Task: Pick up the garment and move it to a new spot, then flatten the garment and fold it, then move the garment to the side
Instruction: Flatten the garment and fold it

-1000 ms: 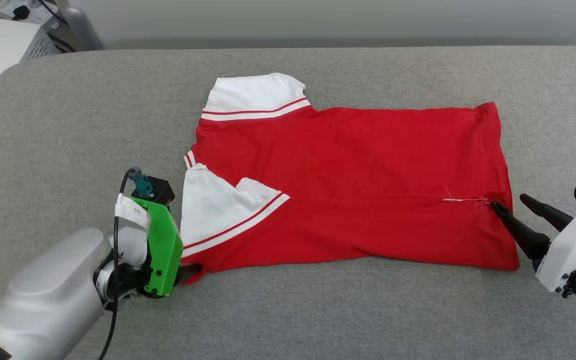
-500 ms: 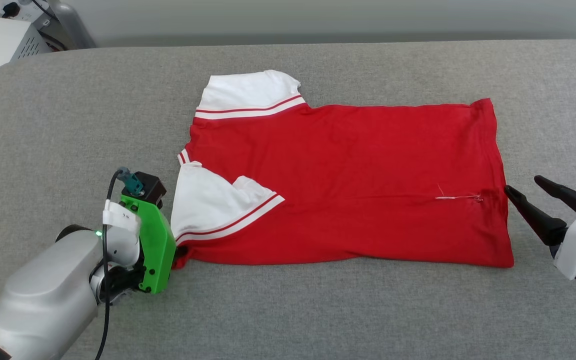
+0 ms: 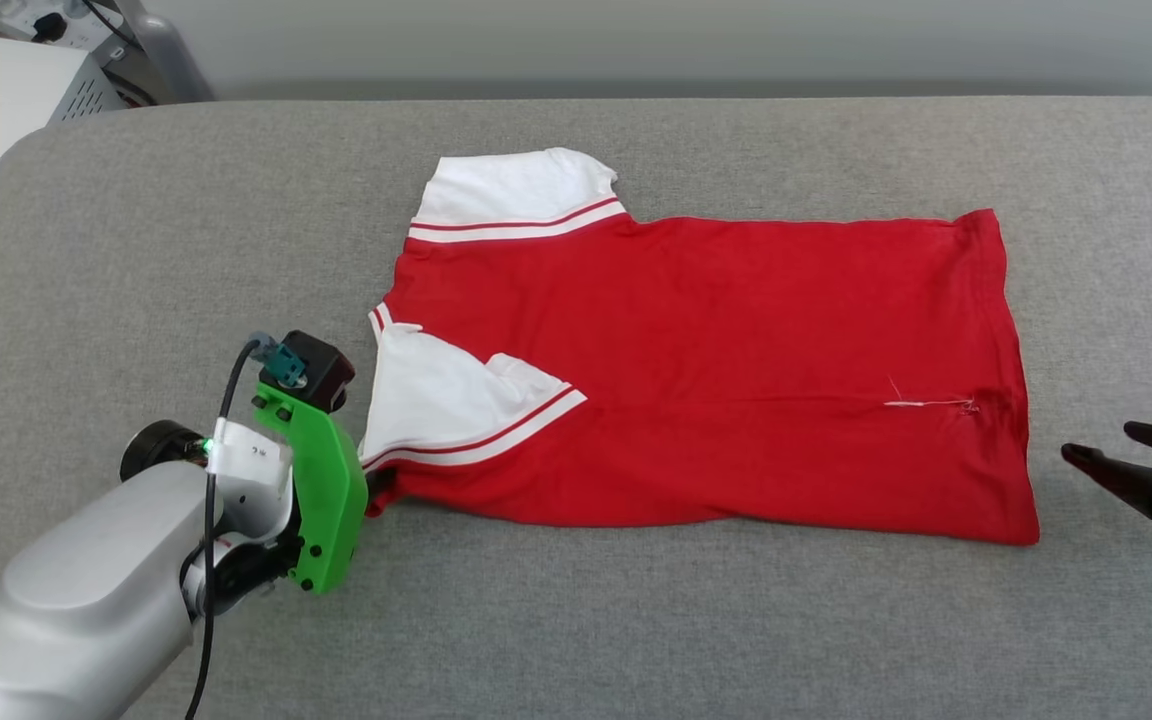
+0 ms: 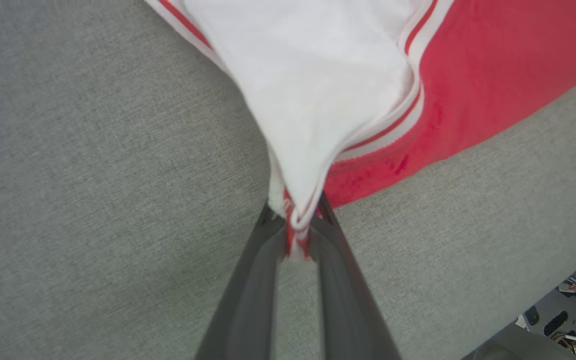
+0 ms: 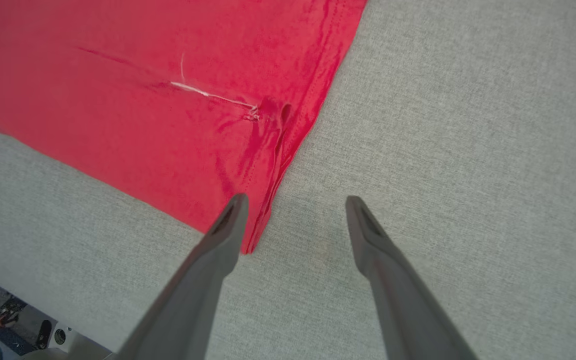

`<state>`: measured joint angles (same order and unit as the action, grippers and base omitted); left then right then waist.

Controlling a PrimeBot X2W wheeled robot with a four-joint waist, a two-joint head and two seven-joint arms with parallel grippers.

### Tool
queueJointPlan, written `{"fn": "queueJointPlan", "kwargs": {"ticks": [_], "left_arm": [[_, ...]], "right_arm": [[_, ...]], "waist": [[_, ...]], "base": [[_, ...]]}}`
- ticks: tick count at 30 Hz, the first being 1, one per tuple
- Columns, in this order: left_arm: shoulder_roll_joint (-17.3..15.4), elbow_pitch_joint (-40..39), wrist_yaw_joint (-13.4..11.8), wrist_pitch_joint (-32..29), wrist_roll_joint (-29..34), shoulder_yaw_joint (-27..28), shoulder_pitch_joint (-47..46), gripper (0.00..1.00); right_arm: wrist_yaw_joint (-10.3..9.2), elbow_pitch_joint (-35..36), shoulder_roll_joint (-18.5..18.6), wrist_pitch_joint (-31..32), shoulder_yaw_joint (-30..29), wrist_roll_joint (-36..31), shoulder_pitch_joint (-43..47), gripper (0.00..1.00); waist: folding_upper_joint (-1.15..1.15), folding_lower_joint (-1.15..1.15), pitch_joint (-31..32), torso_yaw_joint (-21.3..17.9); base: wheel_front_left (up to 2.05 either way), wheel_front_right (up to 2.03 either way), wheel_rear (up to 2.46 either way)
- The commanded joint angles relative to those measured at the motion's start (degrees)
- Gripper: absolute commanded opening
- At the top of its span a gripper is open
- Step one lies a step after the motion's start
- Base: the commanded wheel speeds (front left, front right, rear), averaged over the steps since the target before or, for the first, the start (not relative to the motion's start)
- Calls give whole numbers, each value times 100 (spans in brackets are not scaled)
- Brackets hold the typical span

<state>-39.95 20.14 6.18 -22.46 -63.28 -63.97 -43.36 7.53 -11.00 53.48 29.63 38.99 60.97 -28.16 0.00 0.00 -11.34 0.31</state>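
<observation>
Pinching a corner of the garment (image 3: 716, 370), left pincer (image 4: 296, 227) is clamped; right pincer (image 5: 294, 202) gapes empty.

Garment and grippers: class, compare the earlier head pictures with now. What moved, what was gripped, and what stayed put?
The left gripper closed on the garment at its near-left corner, by the white sleeve. The right gripper drew back rightward from the hem, jaws open, holding nothing. The garment otherwise stayed spread flat on the grey surface.

Left gripper (image 4: 295, 227) pinches the garment (image 4: 473, 80) between nearly closed fingers; right gripper (image 5: 295, 202) hangs spread wide.
</observation>
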Motion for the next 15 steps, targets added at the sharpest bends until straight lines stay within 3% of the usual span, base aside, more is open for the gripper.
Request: {"fn": "queueJointPlan", "kwargs": {"ticks": [1,8,12,15], "left_arm": [[-19,-52,-54,38,41,6,78,0],[30,-174,-161,147,146,19,20,0],[76,-134,-151,206,155,2,49,0],[96,-63,-130,253,139,-12,95,0]], "right_arm": [[-4,-34,-132,101,-37,-46,12,100],[-4,-634,-747,376,-108,-435,94,100],[-4,-1126,-1203,427,-134,-295,350,100],[-4,-1348,-1329,429,-5,-422,488,100]], "waist": [[0,0,-61,56],[0,0,-247,187],[0,0,-314,239],[0,0,-323,247]], "base": [[0,0,0],[0,0,0],[0,0,0],[0,0,0]]}}
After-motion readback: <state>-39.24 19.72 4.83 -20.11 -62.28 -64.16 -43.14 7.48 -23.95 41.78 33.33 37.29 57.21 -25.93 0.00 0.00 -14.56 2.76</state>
